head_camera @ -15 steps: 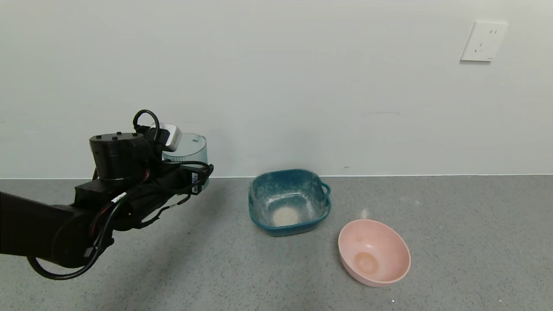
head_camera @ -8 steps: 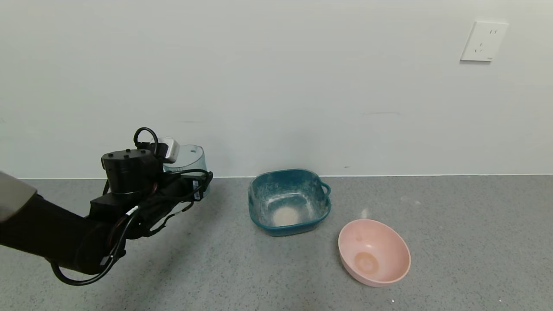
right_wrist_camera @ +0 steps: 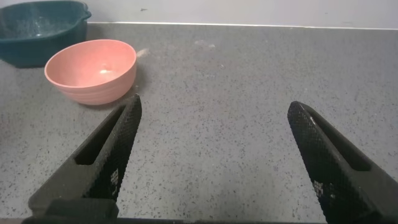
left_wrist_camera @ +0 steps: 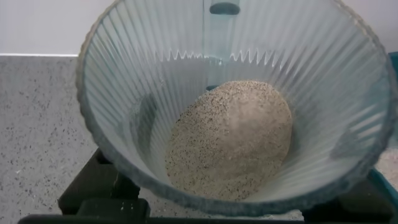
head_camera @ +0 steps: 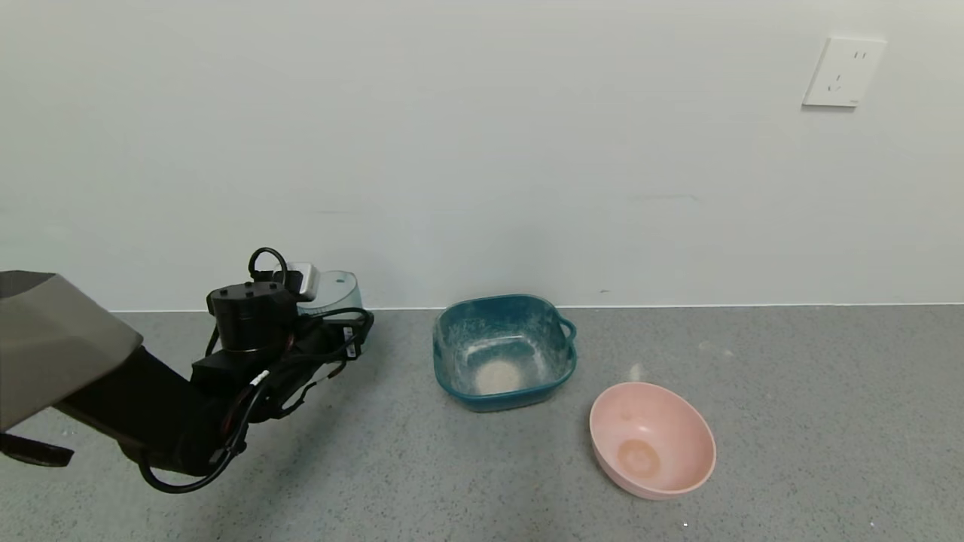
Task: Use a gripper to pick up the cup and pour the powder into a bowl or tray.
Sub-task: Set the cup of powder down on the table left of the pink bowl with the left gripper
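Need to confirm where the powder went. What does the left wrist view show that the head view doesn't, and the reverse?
Only the left wrist view looks down into the cup: its ribbed wall and see-through bottom, with the speckled counter showing through and no heap of powder visible inside.

Only the head view shows the left gripper with the cup low at the left, the powder heaped in the teal bowl, and the pink bowl.

Both show the cup and the grey counter.

— Any readable text, labels, brands or numbers?
— None legible. Small white tags on the left gripper's [head_camera: 331,320] wrist cables, print too small to make out.
— On the wall socket [head_camera: 843,72]?
— Only slots and a tiny mark in its lower corner, unreadable.
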Robot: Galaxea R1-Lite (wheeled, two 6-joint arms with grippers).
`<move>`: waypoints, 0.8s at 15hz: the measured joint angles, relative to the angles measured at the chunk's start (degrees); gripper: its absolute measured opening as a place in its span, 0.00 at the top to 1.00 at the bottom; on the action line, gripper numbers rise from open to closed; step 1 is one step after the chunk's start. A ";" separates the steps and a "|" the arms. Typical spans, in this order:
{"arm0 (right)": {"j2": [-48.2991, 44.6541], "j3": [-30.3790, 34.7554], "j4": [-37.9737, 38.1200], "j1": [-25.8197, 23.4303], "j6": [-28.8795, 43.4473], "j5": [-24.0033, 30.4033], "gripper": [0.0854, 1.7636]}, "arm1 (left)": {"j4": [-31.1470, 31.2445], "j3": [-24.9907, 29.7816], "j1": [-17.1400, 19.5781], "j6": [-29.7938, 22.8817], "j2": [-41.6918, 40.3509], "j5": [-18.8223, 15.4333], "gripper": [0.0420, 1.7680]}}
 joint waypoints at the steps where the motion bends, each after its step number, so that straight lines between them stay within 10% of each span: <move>1: 0.00 0.00 0.00 0.00 0.02 0.02 0.03 | -0.02 -0.15 0.33 -0.13 0.83 -0.02 0.26; 12: 0.00 0.00 0.00 0.00 0.02 0.00 0.03 | -2.97 -1.80 2.36 -2.54 9.47 -0.20 0.26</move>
